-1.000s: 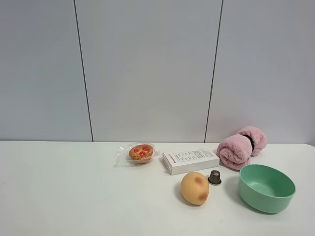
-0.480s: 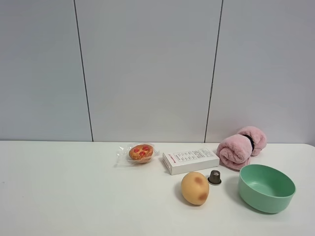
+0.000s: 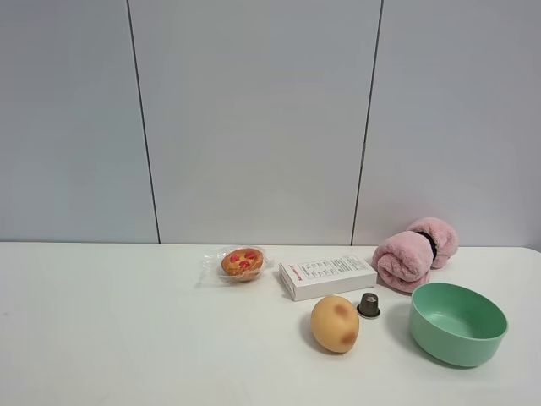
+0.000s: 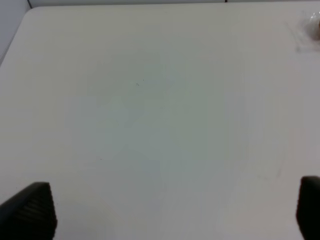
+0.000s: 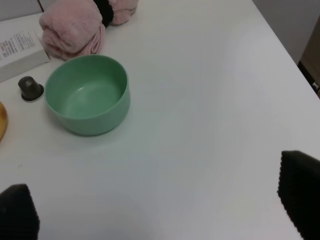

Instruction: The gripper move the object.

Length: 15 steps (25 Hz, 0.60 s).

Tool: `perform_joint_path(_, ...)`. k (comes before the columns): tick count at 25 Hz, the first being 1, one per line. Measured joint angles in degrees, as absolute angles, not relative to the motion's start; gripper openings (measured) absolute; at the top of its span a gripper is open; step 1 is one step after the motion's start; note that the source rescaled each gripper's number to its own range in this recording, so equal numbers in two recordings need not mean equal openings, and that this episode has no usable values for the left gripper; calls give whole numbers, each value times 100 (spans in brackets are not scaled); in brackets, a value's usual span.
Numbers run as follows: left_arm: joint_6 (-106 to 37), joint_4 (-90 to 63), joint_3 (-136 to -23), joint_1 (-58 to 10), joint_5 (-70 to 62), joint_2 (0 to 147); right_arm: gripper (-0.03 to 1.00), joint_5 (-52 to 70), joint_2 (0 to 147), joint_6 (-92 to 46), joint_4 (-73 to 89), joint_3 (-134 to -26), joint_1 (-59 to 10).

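Note:
The object, a tiny dark grey-brown coffee capsule (image 3: 368, 305), stands rim down on the white table between the tan ball and the green bowl; it also shows in the right wrist view (image 5: 30, 88). Neither arm shows in the high view. My left gripper (image 4: 165, 210) is open over bare table, with only its black fingertips (image 4: 30, 210) in view. My right gripper (image 5: 160, 210) is open and empty, well away from the capsule, with the bowl between them.
A tan spotted ball (image 3: 335, 323) sits left of the capsule. A green bowl (image 3: 457, 323) is to its right. A white box (image 3: 327, 277), a rolled pink towel (image 3: 414, 253) and a wrapped pastry (image 3: 242, 262) lie behind. The table's right edge (image 5: 280, 45) is near.

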<state>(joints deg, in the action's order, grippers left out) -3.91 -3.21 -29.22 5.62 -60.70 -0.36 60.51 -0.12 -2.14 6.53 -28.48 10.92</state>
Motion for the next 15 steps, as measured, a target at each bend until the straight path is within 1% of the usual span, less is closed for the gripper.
perform_joint_path(15, -391, -321, -2922, 562, -6070, -36, 100, 6051, -12, -214, 653, -2848, 1092)
